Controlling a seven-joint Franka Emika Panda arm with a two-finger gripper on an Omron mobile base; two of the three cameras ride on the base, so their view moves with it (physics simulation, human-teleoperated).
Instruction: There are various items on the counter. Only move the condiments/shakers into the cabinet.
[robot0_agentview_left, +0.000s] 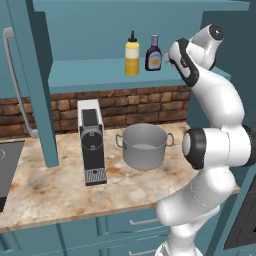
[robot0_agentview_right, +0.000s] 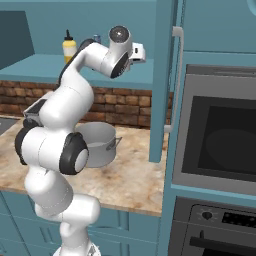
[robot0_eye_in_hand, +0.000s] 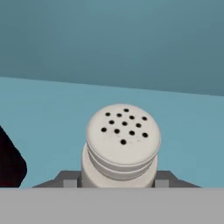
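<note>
In the hand view a small grey-white shaker (robot0_eye_in_hand: 122, 146) with a holed top sits between my fingertips (robot0_eye_in_hand: 162, 180), and my gripper (robot0_eye_in_hand: 118, 183) is shut on it over the teal cabinet shelf (robot0_eye_in_hand: 48, 113). Whether it touches the shelf I cannot tell. The yellow squeeze bottle (robot0_agentview_left: 132, 55) and the dark sauce bottle (robot0_agentview_left: 153, 54) stand upright on the cabinet shelf (robot0_agentview_left: 90, 75). My hand (robot0_agentview_left: 167, 58) reaches in just right of the sauce bottle. A dark shape (robot0_eye_in_hand: 8, 162) shows at the hand view's left edge. The yellow bottle (robot0_agentview_right: 69, 47) also shows behind my arm.
On the marbled counter (robot0_agentview_left: 50, 190) stand the steel pot (robot0_agentview_left: 144, 145) and the black-and-white coffee machine (robot0_agentview_left: 91, 142). An open cabinet door (robot0_agentview_left: 37, 85) hangs left of the shelf, another door (robot0_agentview_right: 162, 80) to its right. A wall oven (robot0_agentview_right: 220, 140) stands at the far right.
</note>
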